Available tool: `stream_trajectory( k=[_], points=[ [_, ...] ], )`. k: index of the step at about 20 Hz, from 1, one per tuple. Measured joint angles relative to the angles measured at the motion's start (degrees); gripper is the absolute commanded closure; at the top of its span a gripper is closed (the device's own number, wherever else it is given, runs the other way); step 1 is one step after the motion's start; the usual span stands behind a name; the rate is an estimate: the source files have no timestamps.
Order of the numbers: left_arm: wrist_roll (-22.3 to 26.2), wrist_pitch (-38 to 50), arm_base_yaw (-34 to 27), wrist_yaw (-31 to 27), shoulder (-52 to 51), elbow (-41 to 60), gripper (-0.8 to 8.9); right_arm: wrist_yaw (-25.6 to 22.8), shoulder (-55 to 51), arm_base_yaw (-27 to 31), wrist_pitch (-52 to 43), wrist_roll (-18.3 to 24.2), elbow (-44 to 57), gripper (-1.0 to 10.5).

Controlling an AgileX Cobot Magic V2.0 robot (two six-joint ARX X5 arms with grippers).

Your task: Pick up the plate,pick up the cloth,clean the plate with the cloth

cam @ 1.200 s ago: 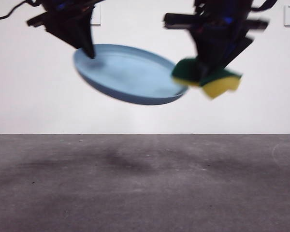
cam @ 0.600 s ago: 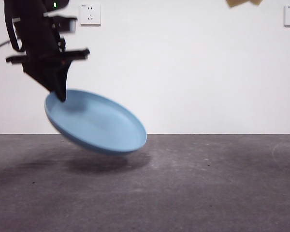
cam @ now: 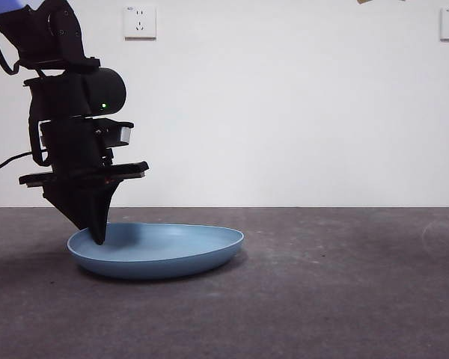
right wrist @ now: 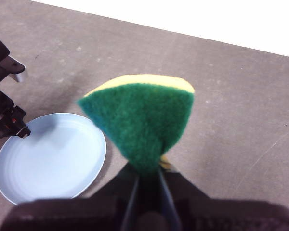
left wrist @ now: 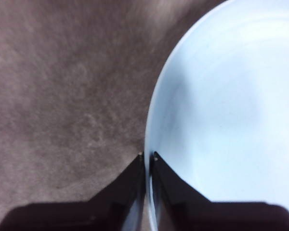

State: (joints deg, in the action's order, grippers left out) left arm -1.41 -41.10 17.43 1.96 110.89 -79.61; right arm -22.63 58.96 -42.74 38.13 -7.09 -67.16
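Your left gripper [cam: 99,241] was clamped on the far-left rim of the light-blue plate [cam: 165,250], its two black jaws pinched together over the edge, as the left wrist view [left wrist: 147,156] confirmed. The plate [left wrist: 226,110] sat flat on the grey table [cam: 322,292], low and level, with the gripper at its left end. Your right gripper [right wrist: 147,175] was high above the table, well apart from the plate, jaws squeezed on the cloth, a yellow sponge with a green scouring face [right wrist: 139,120] bulging out above them. In the front view only a yellow scrap [cam: 365,1] of it showed at the top edge.

You appeared to be at the close of the job: plate down on the table, wiping seemingly over. The next move probably called for you to part the left jaws and lift clear of the rim without tipping the plate, then bring the sponge down beside it.

The count stood at one plate, one sponge, two grippers, and two wall sockets [cam: 139,21] on the white wall behind the plate.
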Motion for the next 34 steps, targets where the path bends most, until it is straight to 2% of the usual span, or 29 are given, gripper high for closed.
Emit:
stream_trajectory(
  k=[2,3,7,12,18,22,23,27,28,34],
  points=[
    [-0.02,-1.07,0.02,-1.79,0.09,0.02,3.5,0.0,0.44,0.46,-0.07,0.0,0.0,9.6],
    [-0.04,-1.49,0.02,-1.75,0.11,0.11,3.23,0.0,1.05,0.72,-0.07,0.0,0.0,9.6],
    [-0.07,-1.57,0.42,-1.46,-2.69,0.22,3.23,0.15,6.62,2.47,-0.09,0.0,0.0,9.6],
    [-0.11,-1.81,3.23,1.36,-18.82,0.22,3.23,1.11,17.68,6.71,-0.35,0.0,0.0,9.6],
    [-0.13,-3.83,6.43,1.53,-37.75,0.22,3.24,18.4,33.31,13.79,-4.9,0.0,0.0,9.4],
    [-0.13,-6.67,7.8,1.57,-43.39,0.22,3.24,19.65,41.75,16.5,-6.1,0.0,0.0,9.3],
    [-0.13,-7.34,7.87,1.57,-43.87,0.22,3.24,19.67,43.19,16.87,-5.99,0.0,0.0,8.6],
    [-0.13,-10.19,8.0,1.6,-43.98,0.22,3.24,20.83,45.44,17.35,-6.23,0.0,0.0,4.0],
    [-0.13,-10.27,8.0,1.57,-43.98,0.22,3.24,20.87,45.44,17.35,-6.19,0.0,0.0,3.7],
    [-0.13,-10.29,8.26,1.57,-43.98,0.22,3.24,21.14,45.35,17.33,-5.77,-0.28,0.0,3.8]
  ],
)
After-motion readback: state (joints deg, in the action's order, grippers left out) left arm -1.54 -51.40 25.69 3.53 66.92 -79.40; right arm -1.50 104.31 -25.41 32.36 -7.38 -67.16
